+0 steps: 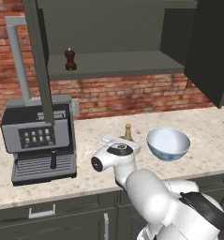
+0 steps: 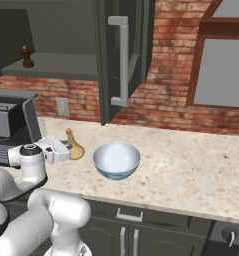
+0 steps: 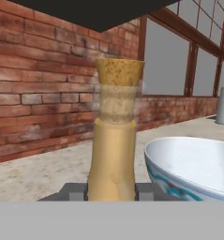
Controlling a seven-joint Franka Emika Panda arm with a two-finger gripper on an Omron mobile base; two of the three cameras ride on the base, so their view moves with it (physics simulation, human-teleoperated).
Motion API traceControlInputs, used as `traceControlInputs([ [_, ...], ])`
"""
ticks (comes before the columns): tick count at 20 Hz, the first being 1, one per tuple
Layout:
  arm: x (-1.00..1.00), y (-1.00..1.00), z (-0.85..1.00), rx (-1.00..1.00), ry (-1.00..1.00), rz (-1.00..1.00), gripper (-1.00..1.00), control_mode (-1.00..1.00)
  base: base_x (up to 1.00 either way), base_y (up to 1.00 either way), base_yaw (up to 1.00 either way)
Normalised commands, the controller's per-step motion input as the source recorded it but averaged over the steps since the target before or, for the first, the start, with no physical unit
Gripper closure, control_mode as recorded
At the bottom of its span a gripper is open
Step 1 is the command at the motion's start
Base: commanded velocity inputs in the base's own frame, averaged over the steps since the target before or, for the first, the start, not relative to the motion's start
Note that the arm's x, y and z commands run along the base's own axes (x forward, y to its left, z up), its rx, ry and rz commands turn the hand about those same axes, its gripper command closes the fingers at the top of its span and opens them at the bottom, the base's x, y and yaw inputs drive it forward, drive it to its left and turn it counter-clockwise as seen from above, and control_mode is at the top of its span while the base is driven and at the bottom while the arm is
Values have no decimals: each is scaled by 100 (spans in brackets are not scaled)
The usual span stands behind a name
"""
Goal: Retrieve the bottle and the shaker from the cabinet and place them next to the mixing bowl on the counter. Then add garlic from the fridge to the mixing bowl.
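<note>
A tan-yellow bottle (image 3: 112, 159) with a speckled cork top, a bowl (image 2: 116, 159) white inside and pale blue patterned outside, a dark brown shaker (image 1: 70, 59), beige speckled worktop (image 2: 191, 170), red brick wall (image 1: 123, 96).

A boxy grey-and-black espresso machine (image 1: 38, 140) stands left of the gripper. A red brick wall (image 1: 132, 96) runs behind it. A grey-paned window (image 2: 223, 72) lies far to its right.
</note>
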Motion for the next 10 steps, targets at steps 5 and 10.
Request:
traceControlInputs([
  [5, 2, -1, -8, 0, 0, 0, 100, -100, 0, 0, 0],
  [10, 4, 0, 0, 0, 0, 0, -100, -100, 0, 0, 0],
])
